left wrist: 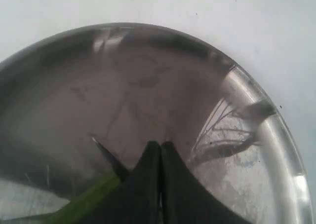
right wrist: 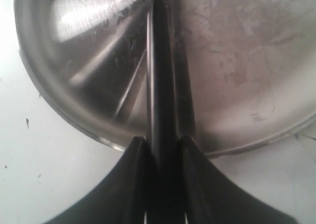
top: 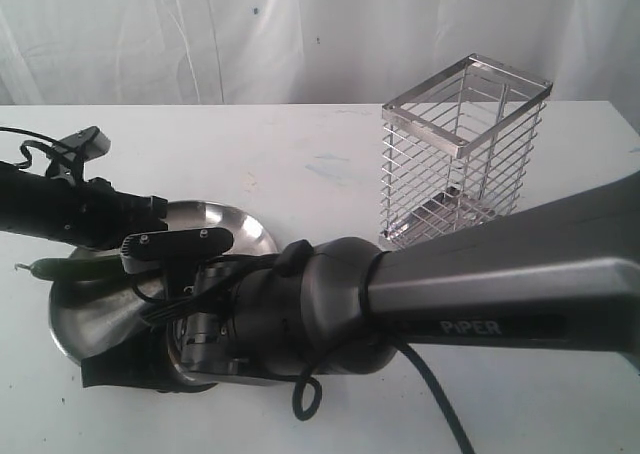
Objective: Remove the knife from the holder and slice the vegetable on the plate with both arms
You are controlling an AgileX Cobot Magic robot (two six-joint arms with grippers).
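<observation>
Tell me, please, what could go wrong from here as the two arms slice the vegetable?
1. The left gripper is shut, with the vegetable beside its fingers and not visibly clamped. It may roll on the shiny plate.
2. The knife, held in the right gripper, seems to point close to the left gripper, so the blade could strike it.
3. Nothing pins the plate, so cutting pressure might skid it.

Exterior view: bright, flat, diffuse light; backdrop [top: 300, 34] at 12 o'clock washed out, shadows faint. Right arm [top: 500, 274] at 4 o'clock soft, close to lens. Left wrist view hazy, blurred throughout. Right wrist view sharper; white glare on plate [right wrist: 237, 61]; right gripper [right wrist: 163, 141] near-black.
</observation>
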